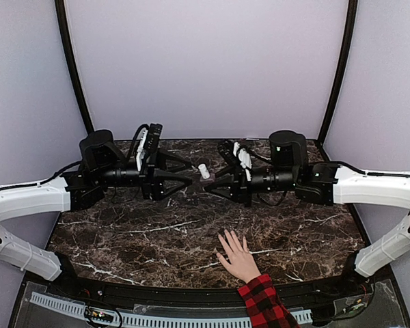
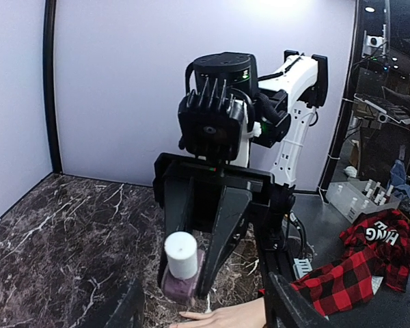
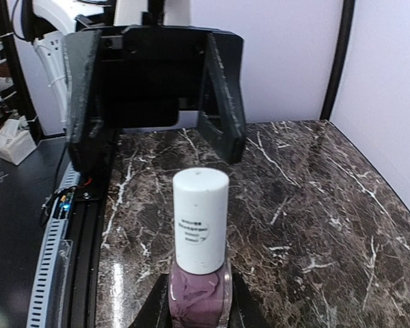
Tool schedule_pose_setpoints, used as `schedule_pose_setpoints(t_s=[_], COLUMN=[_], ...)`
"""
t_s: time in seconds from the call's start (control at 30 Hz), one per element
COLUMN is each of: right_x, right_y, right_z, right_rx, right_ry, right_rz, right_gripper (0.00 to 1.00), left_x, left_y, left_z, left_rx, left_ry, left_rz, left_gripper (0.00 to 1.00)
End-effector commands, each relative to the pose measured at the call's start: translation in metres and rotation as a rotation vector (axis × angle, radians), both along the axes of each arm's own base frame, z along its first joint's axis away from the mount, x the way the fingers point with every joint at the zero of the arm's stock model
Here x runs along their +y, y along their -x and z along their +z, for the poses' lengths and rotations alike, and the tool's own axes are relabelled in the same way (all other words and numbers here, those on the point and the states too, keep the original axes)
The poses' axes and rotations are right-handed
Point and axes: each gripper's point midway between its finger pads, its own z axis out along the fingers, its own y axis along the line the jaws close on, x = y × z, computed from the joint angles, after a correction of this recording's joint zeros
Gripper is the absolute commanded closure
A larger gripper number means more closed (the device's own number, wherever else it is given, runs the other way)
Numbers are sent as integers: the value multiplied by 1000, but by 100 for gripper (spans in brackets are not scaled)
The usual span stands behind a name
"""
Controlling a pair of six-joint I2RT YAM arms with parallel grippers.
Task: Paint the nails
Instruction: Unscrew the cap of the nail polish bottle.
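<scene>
A hand [image 1: 238, 256] in a plaid sleeve [image 1: 263, 301] lay flat on the near table [image 1: 123, 239]. Beyond, the right claw [image 1: 214, 183] gripped a polish bottle [image 3: 198, 294]; the left claw [image 1: 189, 180] gaped just left of its cap [image 1: 203, 170].

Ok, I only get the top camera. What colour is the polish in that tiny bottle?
Observer: Pinkish purple, seen through the glass of the bottle in the right wrist view.
Operator: Is something holding it?
Observer: Yes, the right gripper is shut on its glass base.
Operator: And the lid?
Observer: The white cap is on; the left gripper stands open, its fingers wide of it.
</scene>
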Motion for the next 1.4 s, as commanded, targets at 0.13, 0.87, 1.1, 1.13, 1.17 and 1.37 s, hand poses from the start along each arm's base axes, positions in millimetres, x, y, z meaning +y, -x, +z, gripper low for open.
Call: schedule_pose_setpoints(t_s=[0.13, 0.87, 1.1, 1.13, 1.17, 1.37], right_x=[9, 16, 17, 17, 18, 18], right_y=[50, 62, 63, 63, 63, 63], right_z=[37, 31, 27, 26, 25, 23], right_rx=[35, 111, 123, 124, 126, 131], right_ry=[-108, -93, -86, -84, -82, -79], right_rz=[322, 430, 441, 440, 440, 442], right_gripper=[98, 98, 98, 98, 98, 99], left_x=[2, -20, -21, -21, -21, -20], left_y=[33, 60, 59, 60, 60, 62], left_z=[21, 18, 20, 20, 19, 18], left_rx=[-124, -130, -131, -132, -128, -120], left_ry=[104, 123, 135, 137, 137, 140], left_rz=[-179, -368, -371, -372, -374, -385], left_gripper=[43, 67, 66, 65, 65, 71])
